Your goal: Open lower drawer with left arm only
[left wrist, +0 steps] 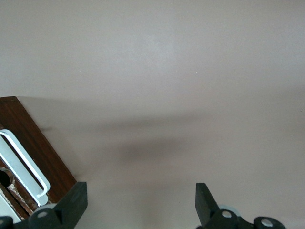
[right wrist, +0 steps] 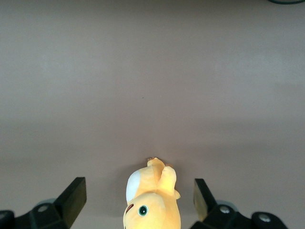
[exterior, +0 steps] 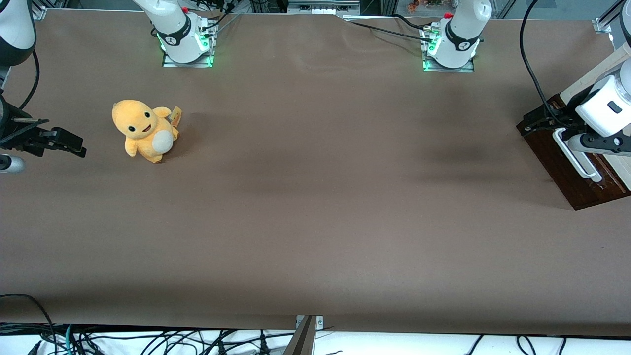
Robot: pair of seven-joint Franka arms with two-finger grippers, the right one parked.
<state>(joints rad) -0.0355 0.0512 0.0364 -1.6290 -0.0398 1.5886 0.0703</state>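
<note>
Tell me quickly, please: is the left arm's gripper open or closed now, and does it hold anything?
Left arm's gripper: open, holding nothing, beside the dark brown wooden lower drawer front and its long white bar handle.

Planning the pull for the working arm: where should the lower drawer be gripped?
Grip the white bar handle on the lower drawer, coming from the open table in front of it; the bar stands off the dark front. The open end effector hovers beside it.
</note>
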